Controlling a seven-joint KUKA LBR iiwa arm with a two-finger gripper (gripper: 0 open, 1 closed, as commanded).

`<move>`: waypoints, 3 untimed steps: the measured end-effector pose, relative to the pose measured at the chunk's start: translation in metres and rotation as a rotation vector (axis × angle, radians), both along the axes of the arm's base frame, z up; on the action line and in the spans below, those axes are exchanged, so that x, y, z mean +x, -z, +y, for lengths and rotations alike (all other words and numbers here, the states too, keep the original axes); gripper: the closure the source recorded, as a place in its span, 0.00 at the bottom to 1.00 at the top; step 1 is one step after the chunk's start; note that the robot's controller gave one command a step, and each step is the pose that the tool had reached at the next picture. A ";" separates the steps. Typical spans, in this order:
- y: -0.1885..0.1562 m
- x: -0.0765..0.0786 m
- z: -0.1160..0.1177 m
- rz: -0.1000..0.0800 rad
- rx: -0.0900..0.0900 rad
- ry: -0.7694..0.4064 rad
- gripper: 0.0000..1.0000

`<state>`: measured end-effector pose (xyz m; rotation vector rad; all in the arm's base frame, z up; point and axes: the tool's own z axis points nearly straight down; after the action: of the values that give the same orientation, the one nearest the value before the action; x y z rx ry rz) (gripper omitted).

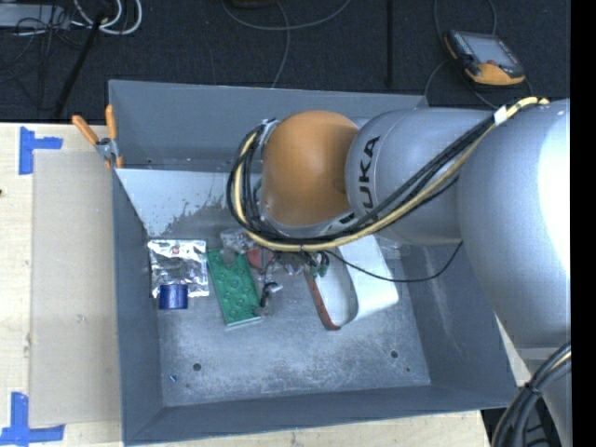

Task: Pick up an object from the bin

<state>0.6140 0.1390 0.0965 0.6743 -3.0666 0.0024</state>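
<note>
The grey bin (279, 371) had a dusty floor. A flat green card (233, 289) lay left of centre, its long axis running roughly 11 to 5 o'clock. The hand (268, 287) hung at the card's 3 o'clock edge; whether it was open or closed could not be told. A foil packet (179, 261) lay at the card's 9 o'clock, a white, brown-rimmed piece (363, 291) at its 3 o'clock.

Silver-grey arm (521, 212) with black KUKA lettering (365, 173), domed orange cover (307, 166), looped black-and-yellow cables (244, 189).

Bright light; glare on arm (531, 184), bin (168, 198) wall.
</note>
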 end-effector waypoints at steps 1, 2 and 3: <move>0.027 0.000 0.035 -0.001 0.002 0.045 0.00; 0.023 0.000 0.033 0.008 -0.001 0.049 1.00; -0.087 -0.010 0.054 -0.011 0.006 0.057 1.00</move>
<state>0.6042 0.1928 0.1835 0.5882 -3.0963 -0.0031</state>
